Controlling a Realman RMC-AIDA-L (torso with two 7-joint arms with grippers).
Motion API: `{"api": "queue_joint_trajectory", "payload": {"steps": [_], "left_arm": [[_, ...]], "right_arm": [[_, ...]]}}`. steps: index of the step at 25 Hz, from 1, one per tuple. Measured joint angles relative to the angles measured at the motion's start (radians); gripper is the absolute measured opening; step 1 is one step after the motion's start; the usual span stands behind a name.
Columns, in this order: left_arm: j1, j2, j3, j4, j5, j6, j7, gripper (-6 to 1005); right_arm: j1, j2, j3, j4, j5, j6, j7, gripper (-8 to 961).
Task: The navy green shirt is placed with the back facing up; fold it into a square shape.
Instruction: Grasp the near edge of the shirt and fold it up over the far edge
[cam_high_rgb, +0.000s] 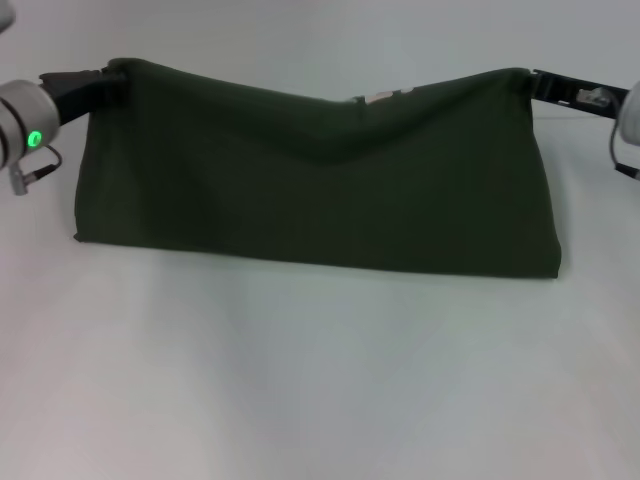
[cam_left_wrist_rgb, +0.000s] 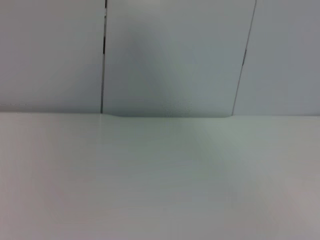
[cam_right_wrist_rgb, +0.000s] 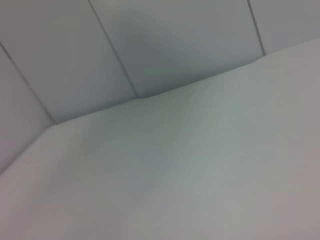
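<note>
The navy green shirt (cam_high_rgb: 310, 185) hangs as a wide dark band in the head view, its top edge held up at both ends and sagging in the middle, its bottom edge resting on the white table (cam_high_rgb: 320, 380). A bit of cream lettering (cam_high_rgb: 385, 96) peeks over the top edge. My left gripper (cam_high_rgb: 108, 72) is shut on the shirt's top left corner. My right gripper (cam_high_rgb: 530, 78) is shut on the top right corner. Both wrist views show only bare table and wall panels.
The white table spreads wide in front of the shirt. Grey wall panels (cam_left_wrist_rgb: 170, 55) stand behind the table's far edge, seen in both wrist views.
</note>
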Motion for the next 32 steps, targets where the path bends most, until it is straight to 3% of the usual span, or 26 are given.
{"api": "queue_joint_trajectory", "payload": {"steps": [4, 10, 17, 27, 32], "left_arm": [[-0.017, -0.018, -0.001, -0.048, -0.162, -0.061, 0.182, 53], [-0.03, -0.017, -0.004, -0.103, -0.316, -0.095, 0.329, 52], [-0.03, -0.035, -0.012, -0.149, -0.512, -0.101, 0.552, 56], [-0.031, -0.035, -0.013, -0.163, -0.562, -0.125, 0.581, 65], [-0.029, -0.028, -0.013, -0.169, -0.585, -0.151, 0.578, 70]], "right_arm": [[0.034, 0.015, -0.019, 0.044, 0.006, 0.124, -0.03, 35], [0.076, 0.031, -0.051, 0.098, 0.008, 0.271, -0.035, 34], [0.09, 0.036, -0.069, 0.123, 0.023, 0.332, -0.042, 35], [0.098, 0.038, -0.089, 0.133, 0.047, 0.347, -0.046, 42], [0.102, 0.039, -0.09, 0.144, 0.055, 0.357, -0.046, 200]]}}
